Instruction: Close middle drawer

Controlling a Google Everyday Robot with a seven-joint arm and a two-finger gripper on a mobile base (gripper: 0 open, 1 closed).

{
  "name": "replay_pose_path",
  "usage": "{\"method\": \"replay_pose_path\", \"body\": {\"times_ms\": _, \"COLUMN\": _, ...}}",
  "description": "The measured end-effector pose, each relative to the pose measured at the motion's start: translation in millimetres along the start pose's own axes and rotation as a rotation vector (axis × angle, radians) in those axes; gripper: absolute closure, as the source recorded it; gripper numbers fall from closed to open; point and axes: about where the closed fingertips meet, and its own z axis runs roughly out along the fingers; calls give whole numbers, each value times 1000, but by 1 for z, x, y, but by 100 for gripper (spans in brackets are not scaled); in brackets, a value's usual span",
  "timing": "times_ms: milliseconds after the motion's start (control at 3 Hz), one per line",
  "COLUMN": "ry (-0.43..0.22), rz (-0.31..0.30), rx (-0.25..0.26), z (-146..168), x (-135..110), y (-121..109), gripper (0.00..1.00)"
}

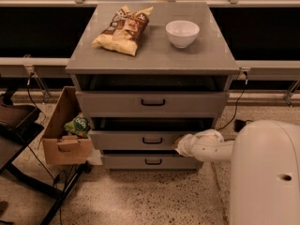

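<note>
My white body [265, 172] fills the lower right corner, on the speckled floor. In front of me stands the grey cabinet [154, 55] with three drawers stacked under its flat top. The top drawer [117, 104] has the tallest front and a wide black handle, and a dark opening shows above it. Below it sits the middle drawer [122, 139], a low flat front with a dark slot above. It stands a little forward of the narrower bottom drawer [126, 162].

A cardboard box [63, 149] rests on the floor just left of the cabinet, its flap tilted up, with a green packet [78, 125] inside. A bag of chips [123, 29] lies on the left of the cabinet top. A white bowl [182, 33] sits upright to the right of the bag, apart from it.

My arm [213, 150] reaches left from my body, low and level with the middle drawer. My gripper [180, 144] is at the right end of that drawer's front and seems to be touching it. It is right of the small black handle [152, 140] and not on it. I cannot tell whether the gripper is spread or closed.
</note>
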Motion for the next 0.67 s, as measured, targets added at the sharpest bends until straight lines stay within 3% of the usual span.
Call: {"method": "replay_pose_path", "body": {"times_ms": 667, "ry": 0, "rz": 1, "rx": 0, "z": 0, "x": 0, "y": 0, "gripper": 56}}
